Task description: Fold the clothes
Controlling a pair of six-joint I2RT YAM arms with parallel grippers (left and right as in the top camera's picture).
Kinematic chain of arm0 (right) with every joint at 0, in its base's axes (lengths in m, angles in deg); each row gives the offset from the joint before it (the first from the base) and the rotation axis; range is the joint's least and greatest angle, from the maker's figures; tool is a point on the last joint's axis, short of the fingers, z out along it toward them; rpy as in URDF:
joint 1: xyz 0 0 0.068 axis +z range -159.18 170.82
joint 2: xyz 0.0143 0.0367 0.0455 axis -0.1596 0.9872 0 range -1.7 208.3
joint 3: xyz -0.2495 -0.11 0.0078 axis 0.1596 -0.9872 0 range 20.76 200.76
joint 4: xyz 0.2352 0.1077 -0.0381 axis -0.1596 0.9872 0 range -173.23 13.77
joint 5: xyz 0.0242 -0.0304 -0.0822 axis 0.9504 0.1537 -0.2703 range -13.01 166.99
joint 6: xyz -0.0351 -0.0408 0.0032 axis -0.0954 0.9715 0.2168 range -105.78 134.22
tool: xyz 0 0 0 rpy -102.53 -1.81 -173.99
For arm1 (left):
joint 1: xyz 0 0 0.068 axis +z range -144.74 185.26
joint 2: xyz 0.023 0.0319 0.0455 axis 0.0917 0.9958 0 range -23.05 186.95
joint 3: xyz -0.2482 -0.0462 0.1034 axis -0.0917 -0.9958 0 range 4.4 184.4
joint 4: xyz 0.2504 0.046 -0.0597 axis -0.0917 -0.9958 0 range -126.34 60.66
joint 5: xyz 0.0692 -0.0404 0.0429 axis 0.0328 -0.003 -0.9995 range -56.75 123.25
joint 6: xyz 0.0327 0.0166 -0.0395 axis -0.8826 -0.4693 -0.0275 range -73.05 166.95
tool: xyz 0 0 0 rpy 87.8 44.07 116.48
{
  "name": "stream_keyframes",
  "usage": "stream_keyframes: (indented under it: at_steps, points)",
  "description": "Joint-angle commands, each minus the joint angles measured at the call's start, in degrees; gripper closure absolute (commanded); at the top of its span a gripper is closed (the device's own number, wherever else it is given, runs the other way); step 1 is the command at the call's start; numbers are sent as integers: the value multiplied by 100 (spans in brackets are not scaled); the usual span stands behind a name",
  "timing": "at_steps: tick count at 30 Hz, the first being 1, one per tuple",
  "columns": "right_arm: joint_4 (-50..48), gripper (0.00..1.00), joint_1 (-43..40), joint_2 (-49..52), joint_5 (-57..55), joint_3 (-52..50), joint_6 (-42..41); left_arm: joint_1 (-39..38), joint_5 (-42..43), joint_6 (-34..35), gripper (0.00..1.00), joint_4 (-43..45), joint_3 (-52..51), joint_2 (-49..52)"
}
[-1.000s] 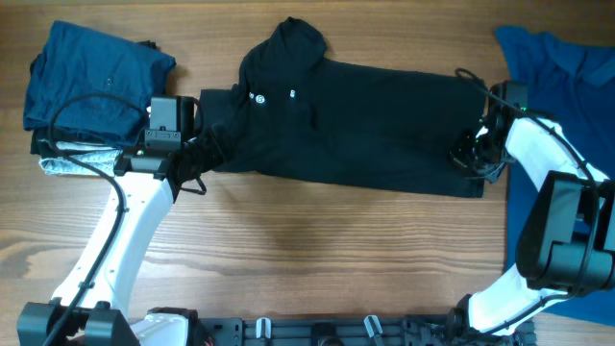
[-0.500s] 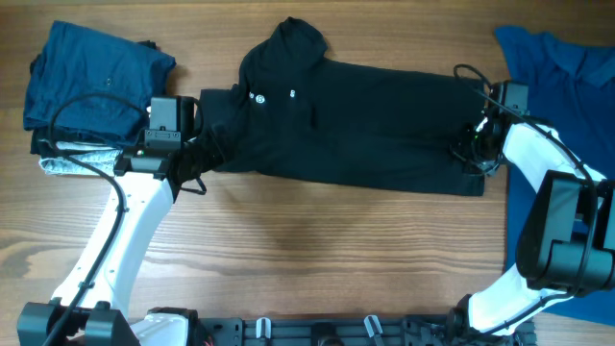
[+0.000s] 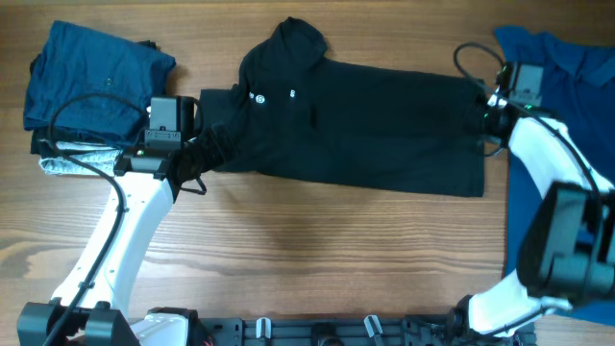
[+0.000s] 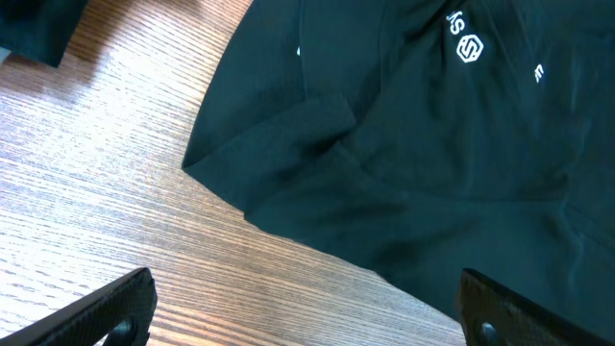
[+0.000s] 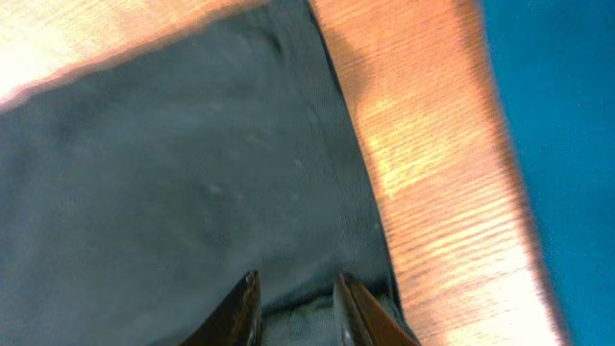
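left gripper [image 4: 307,309] wide apart, right gripper [image 5: 298,304] barely apart, over shirt [image 3: 365,120] on wooden table [image 3: 317,250].

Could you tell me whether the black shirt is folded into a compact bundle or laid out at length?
Laid out: the black shirt lies flat lengthwise, collar left, hem right.

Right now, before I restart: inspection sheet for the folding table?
Surface: wooden table, bare wood in front.
Job's things: black shirt spread flat, white logo up; blue shirt at right edge; folded blue pile far left.
Clutter: nothing seen.
Grippers: left gripper wide open over the black shirt's sleeve, empty; right gripper at the hem, jaws slightly apart, nothing visibly held.
Cables: left cable crosses the folded pile; right cable loops over the shirt corner.
Surroundings: rig frame at near edge.
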Motion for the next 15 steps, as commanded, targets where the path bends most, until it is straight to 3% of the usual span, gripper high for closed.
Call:
stream_keyframes:
  at_steps: [1, 5, 10, 12, 13, 15]
  points:
    - [426, 72, 17, -1110, 85, 439, 245, 24, 46, -7, 0, 4, 15, 37]
    - [1257, 71, 17, -2199, 560, 780, 774, 24, 46, -9, 0, 4, 15, 37]
    - [2557, 68, 17, -1998, 831, 2465, 962, 24, 46, -9, 0, 4, 15, 37]
    - [2728, 64, 17, -1722, 831, 3064, 1029, 24, 46, -7, 0, 4, 15, 37]
    - [2778, 53, 17, -1480, 828, 3303, 1051, 24, 46, -7, 0, 4, 15, 37]
    - [2702, 47, 15, -1003, 785, 3429, 1056, 24, 46, -7, 0, 4, 15, 37]
